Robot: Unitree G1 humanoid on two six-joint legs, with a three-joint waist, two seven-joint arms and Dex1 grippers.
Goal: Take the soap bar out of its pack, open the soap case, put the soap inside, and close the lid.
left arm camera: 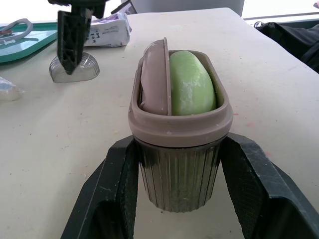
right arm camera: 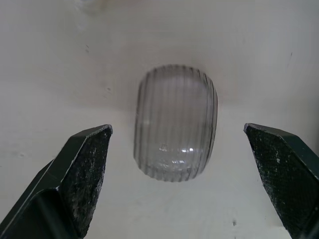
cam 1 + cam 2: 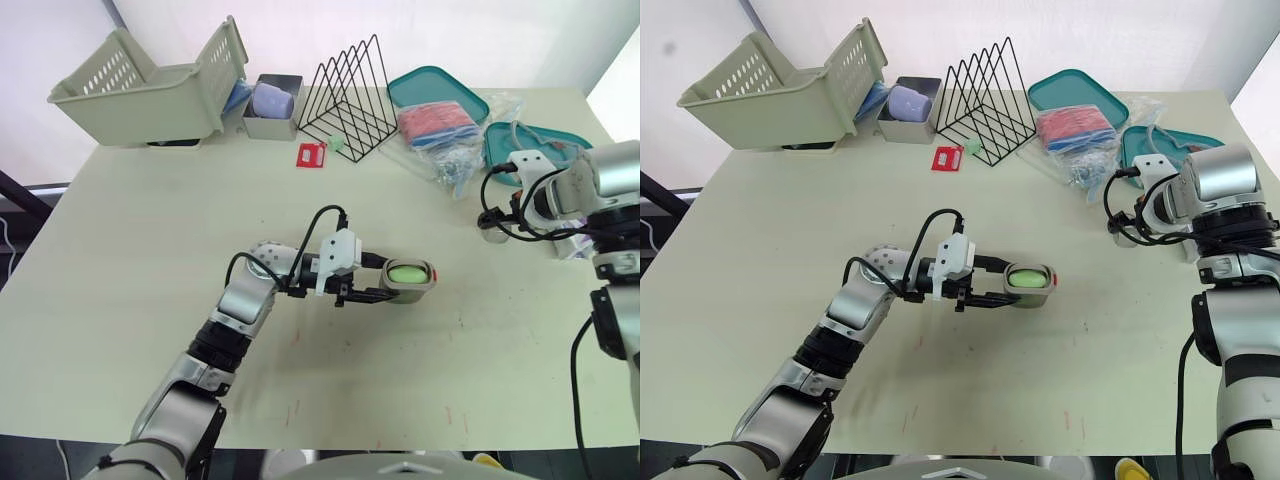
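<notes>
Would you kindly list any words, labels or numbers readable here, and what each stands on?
No text can be read.
Red card: pale marks, too small to read.
White pack: dark print, too blurred to read.

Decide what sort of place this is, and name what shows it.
Probably a robot test bench rather than a home: a plain table holds unrelated props, a slotted basket, a wire file rack, teal trays, plus a soap case.
</notes>
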